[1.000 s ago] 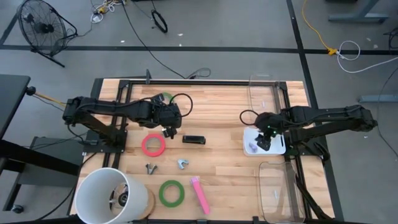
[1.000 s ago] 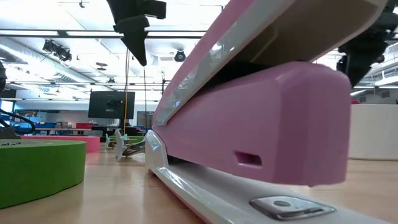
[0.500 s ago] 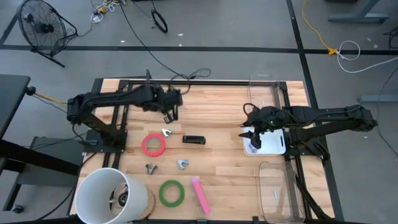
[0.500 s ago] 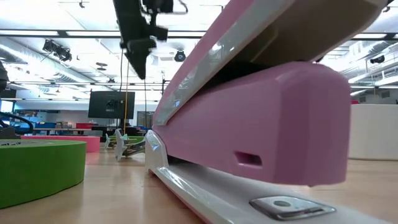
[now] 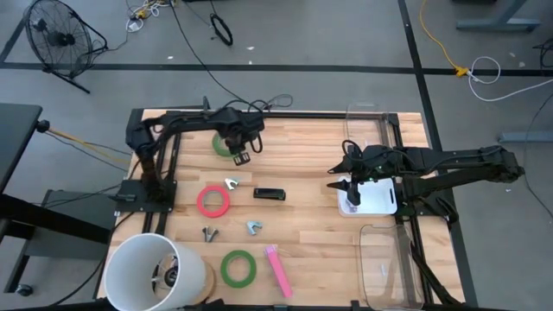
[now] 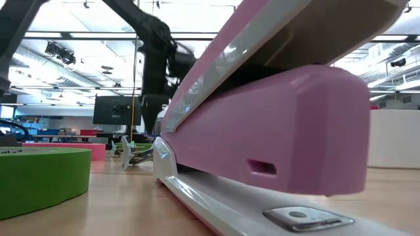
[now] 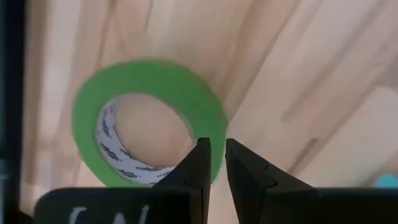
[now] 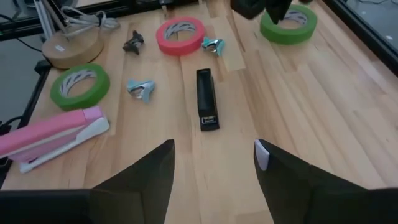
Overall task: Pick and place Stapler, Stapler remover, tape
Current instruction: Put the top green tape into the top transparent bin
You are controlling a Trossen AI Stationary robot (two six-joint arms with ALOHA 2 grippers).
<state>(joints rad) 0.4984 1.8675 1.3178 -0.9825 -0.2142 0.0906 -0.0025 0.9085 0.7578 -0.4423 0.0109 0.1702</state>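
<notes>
- Tape comes as three flat rolls on the wooden table: a green roll at the near edge, at about 7 o'clock from the table's middle, a red-pink roll at about 9 o'clock, and a second green roll at the far side, at about 11 o'clock.
- Nearest of all, the pink stapler lies just to the 3 o'clock side of the near green roll; in the low view it fills most of the picture.
- A large white bucket stands at the near left corner.
- Two small staple removers lie between the near green roll and the red-pink roll, and a third sits beyond the red-pink roll.
- A small black stapler lies near the middle.
- Right gripper hovers at 3 o'clock over a white tray, jaws spread wide and holding nothing.
- Left gripper hangs over the far green roll's rim, its jaws nearly closed with a narrow slit between them, gripping nothing.
</notes>
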